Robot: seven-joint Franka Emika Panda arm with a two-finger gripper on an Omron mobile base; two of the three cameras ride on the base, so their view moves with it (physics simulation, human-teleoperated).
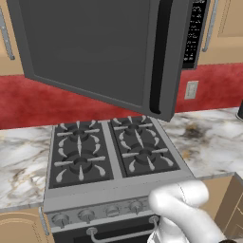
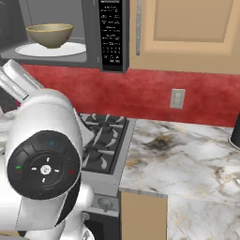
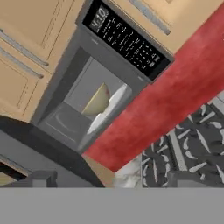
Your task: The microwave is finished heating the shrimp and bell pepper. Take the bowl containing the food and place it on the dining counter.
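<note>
1 microwave (image 2: 56, 33), 1 bowl (image 2: 49, 34), 1 turntable (image 2: 70, 49), 4 burners (image 1: 78, 132), 1 outlet (image 2: 177, 98).

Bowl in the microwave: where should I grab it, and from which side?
Probably the near rim of the bowl, reached through the open front of the microwave. It sits upright on the turntable, its flaring wall too wide to span, so pinch the thin rim.
</note>
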